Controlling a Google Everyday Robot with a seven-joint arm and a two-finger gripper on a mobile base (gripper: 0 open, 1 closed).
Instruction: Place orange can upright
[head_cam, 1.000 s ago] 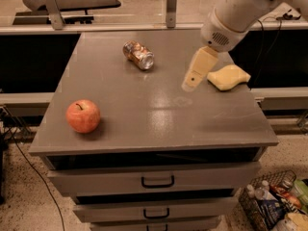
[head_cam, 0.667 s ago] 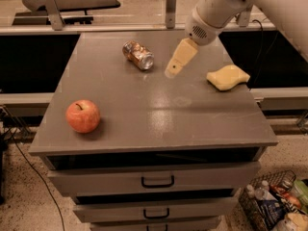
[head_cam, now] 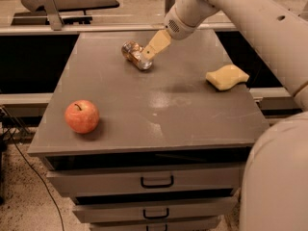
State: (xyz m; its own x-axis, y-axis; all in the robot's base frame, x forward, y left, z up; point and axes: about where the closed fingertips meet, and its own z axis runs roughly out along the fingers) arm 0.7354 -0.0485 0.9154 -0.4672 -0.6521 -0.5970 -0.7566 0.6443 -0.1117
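The orange can (head_cam: 134,55) lies on its side at the back middle of the grey cabinet top (head_cam: 159,105), one silver end facing front right. My gripper (head_cam: 149,53) reaches down from the upper right, and its tan tip is above the can's right end, not touching it. The white arm (head_cam: 250,18) crosses the upper right of the view.
A red-orange apple (head_cam: 82,116) sits at the front left of the top. A yellow sponge (head_cam: 227,76) lies at the right side. Drawers with black handles (head_cam: 157,182) are below. The robot's white body (head_cam: 276,177) fills the lower right corner.
My gripper has moved left, from beside the yellow sponge across the back of the top to above the can's right end. The can, apple and sponge have not moved.
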